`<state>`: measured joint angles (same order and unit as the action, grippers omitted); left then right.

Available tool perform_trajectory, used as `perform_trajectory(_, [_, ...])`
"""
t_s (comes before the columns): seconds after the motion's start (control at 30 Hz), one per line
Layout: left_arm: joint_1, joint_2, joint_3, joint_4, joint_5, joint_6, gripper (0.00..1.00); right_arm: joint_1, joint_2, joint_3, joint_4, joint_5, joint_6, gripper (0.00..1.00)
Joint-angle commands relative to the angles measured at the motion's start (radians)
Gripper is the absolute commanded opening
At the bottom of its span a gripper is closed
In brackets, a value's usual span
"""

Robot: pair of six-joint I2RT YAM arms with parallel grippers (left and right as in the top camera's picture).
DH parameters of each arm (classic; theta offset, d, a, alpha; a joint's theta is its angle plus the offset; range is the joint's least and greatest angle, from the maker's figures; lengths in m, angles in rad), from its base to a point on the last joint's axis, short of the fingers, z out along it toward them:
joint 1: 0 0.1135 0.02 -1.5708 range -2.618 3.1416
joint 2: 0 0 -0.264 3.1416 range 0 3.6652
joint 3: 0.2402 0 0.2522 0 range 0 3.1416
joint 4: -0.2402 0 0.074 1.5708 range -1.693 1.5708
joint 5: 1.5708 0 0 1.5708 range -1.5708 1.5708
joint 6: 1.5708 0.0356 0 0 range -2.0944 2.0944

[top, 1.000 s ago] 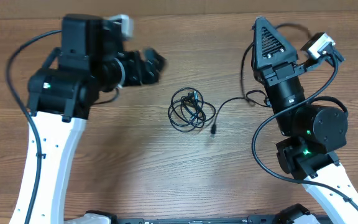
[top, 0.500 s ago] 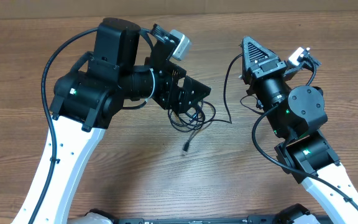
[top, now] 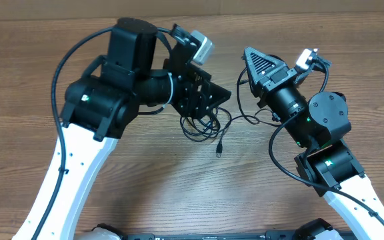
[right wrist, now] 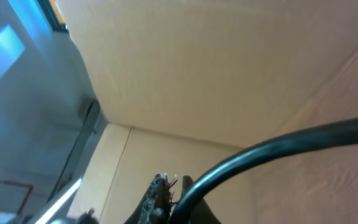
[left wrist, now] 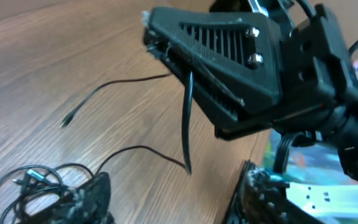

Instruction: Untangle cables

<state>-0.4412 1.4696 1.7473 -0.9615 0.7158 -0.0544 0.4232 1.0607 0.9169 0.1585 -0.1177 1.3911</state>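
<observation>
Black cables (top: 202,125) — right gripper (top: 248,53) pinches one strand, left gripper (left wrist: 174,191) gapes over the tangle.

Thin black cables (top: 202,125) with a rubbery sheen lie on the matt wood-grain table (top: 145,193).

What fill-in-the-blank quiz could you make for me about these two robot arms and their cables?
1. The cables lie bunched on a ____ table.
2. The left pincer stands ____ at the tangle, its fingers wide apart.
3. The right pincer is ____ on one thin strand, which hangs down from it.

Missing words: wooden; open; shut.
</observation>
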Motion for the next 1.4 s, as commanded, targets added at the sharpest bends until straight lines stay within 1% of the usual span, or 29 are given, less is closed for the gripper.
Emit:
perform_trajectory(0.0, [-0.017, 0.047, 0.002, 0.006, 0.019, -0.037, 0.67, -0.004, -0.005, 0.020, 0.011, -0.068, 0.000, 0.07])
perform_trajectory(0.07, [-0.019, 0.066, 0.002, 0.017, 0.053, -0.043, 0.69, -0.004, -0.005, 0.020, 0.011, -0.067, 0.000, 0.07])
perform_trajectory(0.17, [-0.019, 0.088, 0.002, 0.056, 0.168, -0.042, 0.71, -0.004, -0.005, 0.020, 0.011, -0.068, 0.000, 0.07])
perform_trajectory(0.23, [-0.019, 0.093, 0.002, 0.081, 0.222, -0.035, 0.69, -0.004, -0.004, 0.020, 0.010, -0.067, 0.000, 0.07])
perform_trajectory(0.33, [-0.019, 0.093, 0.002, 0.084, 0.212, -0.029, 0.62, -0.004, -0.004, 0.020, 0.011, -0.068, 0.000, 0.07])
perform_trajectory(0.43, [-0.018, 0.093, 0.002, 0.068, 0.186, -0.017, 0.47, -0.004, -0.005, 0.020, 0.011, -0.067, 0.000, 0.07])
perform_trajectory(0.47, [-0.018, 0.093, 0.002, 0.062, 0.179, -0.016, 0.44, -0.004, -0.005, 0.020, 0.011, -0.068, 0.000, 0.07])
perform_trajectory(0.6, [-0.018, 0.095, 0.002, 0.038, 0.135, -0.011, 0.44, -0.004, -0.005, 0.020, 0.012, -0.068, 0.003, 0.06])
perform_trajectory(0.7, [-0.018, 0.097, 0.002, 0.039, 0.134, -0.003, 0.45, -0.004, -0.005, 0.020, 0.011, -0.073, 0.053, 0.06])
perform_trajectory(0.73, [-0.018, 0.097, 0.002, 0.039, 0.135, 0.011, 0.47, -0.004, -0.005, 0.020, 0.011, -0.076, 0.067, 0.05])
perform_trajectory(0.8, [-0.018, 0.097, 0.002, 0.040, 0.135, 0.011, 0.47, -0.004, -0.005, 0.020, 0.011, -0.087, 0.080, 0.04])
perform_trajectory(0.93, [-0.018, 0.097, 0.002, 0.052, 0.164, 0.011, 0.39, -0.004, -0.005, 0.020, 0.011, -0.087, 0.080, 0.04])
perform_trajectory(1.07, [-0.018, 0.097, 0.002, 0.059, 0.179, 0.010, 0.27, -0.004, -0.005, 0.020, 0.011, -0.096, 0.088, 0.04])
perform_trajectory(1.13, [-0.018, 0.097, 0.002, 0.058, 0.179, 0.010, 0.23, -0.004, -0.005, 0.020, 0.011, -0.100, 0.106, 0.04])
perform_trajectory(1.27, [-0.018, 0.097, 0.002, 0.058, 0.180, 0.010, 0.20, -0.004, -0.005, 0.020, 0.019, -0.113, 0.106, 0.04])
perform_trajectory(1.37, [-0.018, 0.097, 0.002, 0.059, 0.180, 0.010, 0.20, -0.004, -0.005, 0.020, 0.019, -0.113, 0.106, 0.04])
